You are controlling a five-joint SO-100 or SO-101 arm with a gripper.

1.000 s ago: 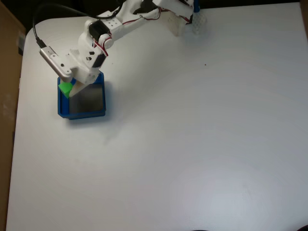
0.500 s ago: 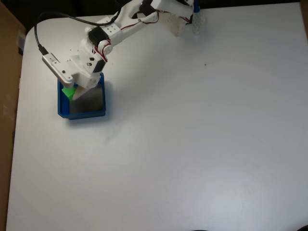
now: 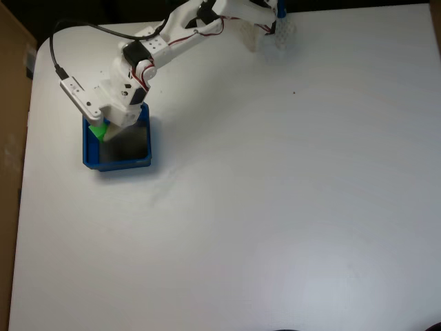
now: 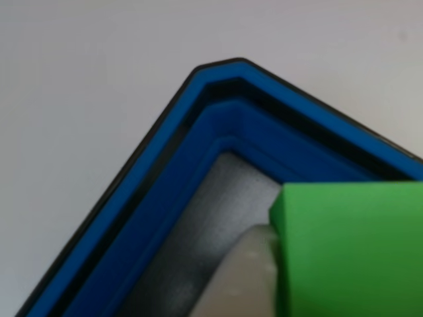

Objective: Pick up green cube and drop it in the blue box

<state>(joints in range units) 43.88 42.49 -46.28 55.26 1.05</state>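
Observation:
In the fixed view the blue box [image 3: 118, 164] stands near the table's left edge. My white arm reaches down to it from the top. My gripper [image 3: 103, 133] hangs over the box's upper left corner, shut on the green cube [image 3: 98, 129]. The other view looks closely into a corner of the blue box [image 4: 198, 132], with its thick walls and grey floor. There the green cube [image 4: 350, 251] fills the lower right, just above the floor, with a whitish finger [image 4: 241, 281] pressed against its left face.
The white table [image 3: 275, 207] stretches wide to the right of and below the box. A brown panel [image 3: 10, 138] borders the table's left side. A black cable [image 3: 76, 27] loops from the wrist toward the arm's base [image 3: 265, 24] at the top edge.
The wrist has barely moved, keeping the cube over the box's corner. The cube stays held.

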